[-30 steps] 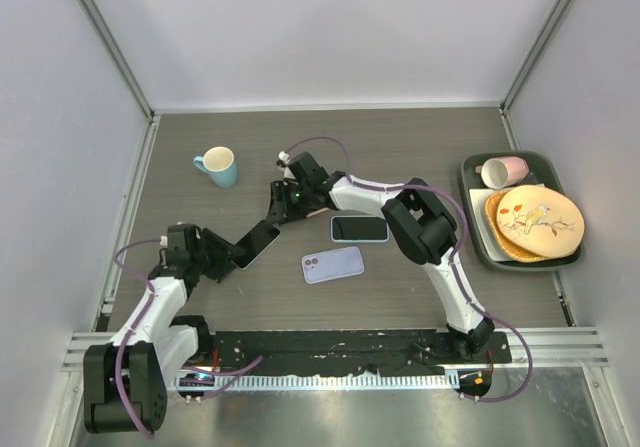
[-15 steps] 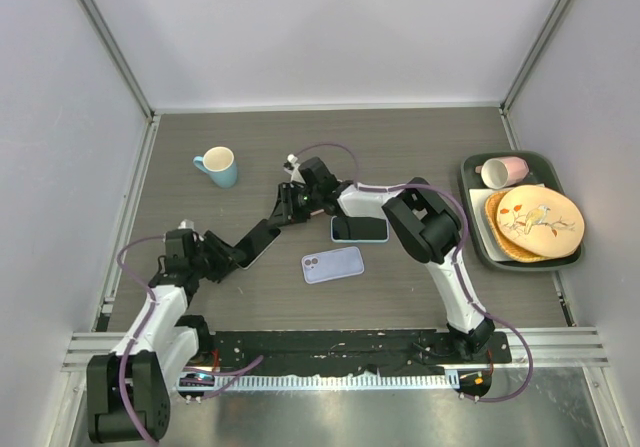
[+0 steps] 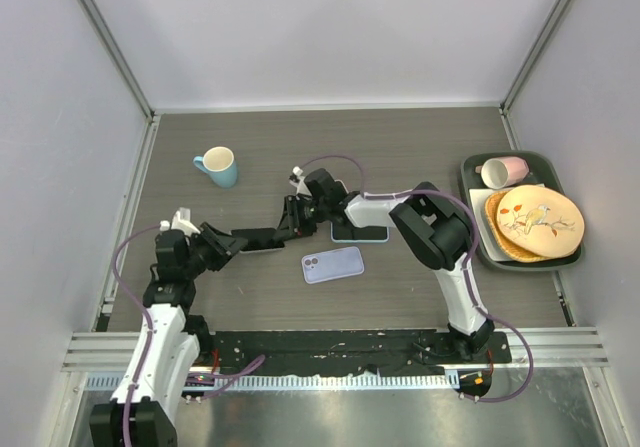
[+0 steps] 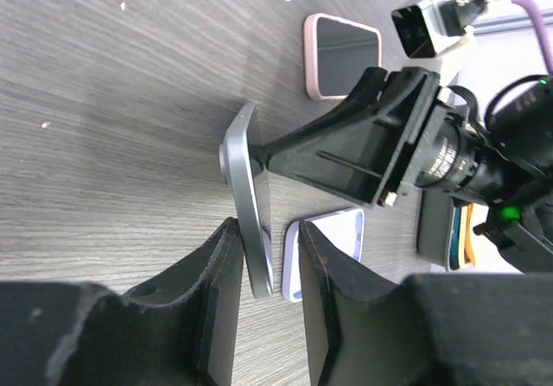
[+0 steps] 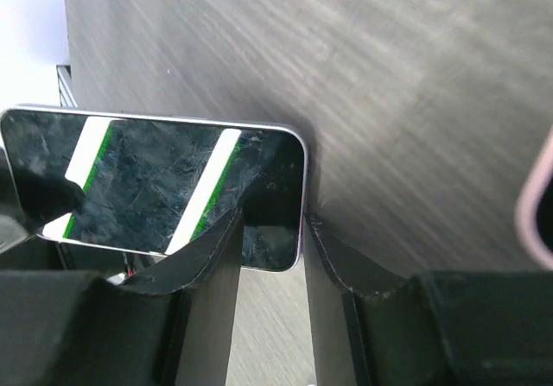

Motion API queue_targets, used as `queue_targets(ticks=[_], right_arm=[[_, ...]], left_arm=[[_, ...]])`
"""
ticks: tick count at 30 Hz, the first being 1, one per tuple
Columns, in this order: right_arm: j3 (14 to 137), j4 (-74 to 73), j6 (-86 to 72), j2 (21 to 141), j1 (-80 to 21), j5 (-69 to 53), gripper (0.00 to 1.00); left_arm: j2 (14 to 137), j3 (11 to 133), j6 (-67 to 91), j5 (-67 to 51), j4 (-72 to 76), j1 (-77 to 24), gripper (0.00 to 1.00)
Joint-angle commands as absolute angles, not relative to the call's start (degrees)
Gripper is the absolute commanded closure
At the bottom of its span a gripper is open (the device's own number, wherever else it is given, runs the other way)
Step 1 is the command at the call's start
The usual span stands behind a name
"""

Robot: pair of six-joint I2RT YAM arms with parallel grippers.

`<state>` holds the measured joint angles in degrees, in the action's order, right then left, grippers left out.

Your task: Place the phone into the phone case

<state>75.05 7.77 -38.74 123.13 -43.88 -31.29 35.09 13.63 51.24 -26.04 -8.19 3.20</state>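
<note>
— Where is the phone right now?

— Between the two arms, a little left of centre in the overhead view. It shows there as a thin dark strip, turned edge-on to the camera. I can't tell whether it touches the table.

— Who has it?

— The right tool is at one end, not clamped on it. Its wrist view shows the glossy black screen with the parted fingers near one end of it. The left tool straddles the other end. One finger lies against the phone, but a sliver of light shows beside the other, so I can't tell whether that grip is firm.

— And the case?

— Two flat pieces lie just to the right of the phone. A lilac rectangle with a camera corner sits near the middle, toward the bottom. A light-blue-rimmed dark rectangle lies just above it, under the right arm's forearm. Which one is the case, I can't say. The phone touches neither.

— Anything else around?

— A blue mug stands in the upper left of the table. At the right edge a dark tray carries a pink cup and a painted plate.
</note>
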Motion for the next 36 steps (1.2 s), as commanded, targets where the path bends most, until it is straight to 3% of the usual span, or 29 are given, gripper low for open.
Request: queue_targets(ticks=[1, 4, 8, 12, 16, 20, 29, 36], right_arm=[[73.8, 7.6, -39.8, 118.4, -45.3, -33.7, 0.60], [73.7, 7.6, -39.7, 118.2, -45.1, -33.4, 0.61], [73.5, 7.6, -39.6, 117.9, -44.9, -33.2, 0.60], [72.2, 7.7, -38.9, 115.8, -44.6, -32.5, 0.53], [70.6, 7.5, -37.3, 109.9, -43.9, -31.9, 0.30], [68.1, 6.7, -36.2, 102.2, -41.7, -31.6, 0.19], [54.8, 13.3, -40.8, 83.4, -32.9, -39.1, 0.18], [51.4, 16.7, -44.8, 79.0, -31.4, -43.8, 0.18]], left_arm=[[39.5, 15.6, 51.2, -28.7, -4.7, 3.0, 0.66], [42.4, 15.7, 50.8, -29.5, -3.7, 3.0, 0.76], [41.9, 16.2, 50.2, -29.2, -4.0, 3.0, 1.00], [39.9, 17.3, 50.0, -27.5, -6.8, 3.0, 1.00], [38.1, 19.2, 50.7, -28.1, -8.3, 2.7, 1.00], [35.7, 21.9, 52.0, -30.4, -9.2, 2.8, 1.00], [30.2, 24.3, 61.5, -40.9, 5.5, 2.6, 1.00], [32.3, 23.9, 69.8, -45.9, 21.9, 1.4, 1.00]])
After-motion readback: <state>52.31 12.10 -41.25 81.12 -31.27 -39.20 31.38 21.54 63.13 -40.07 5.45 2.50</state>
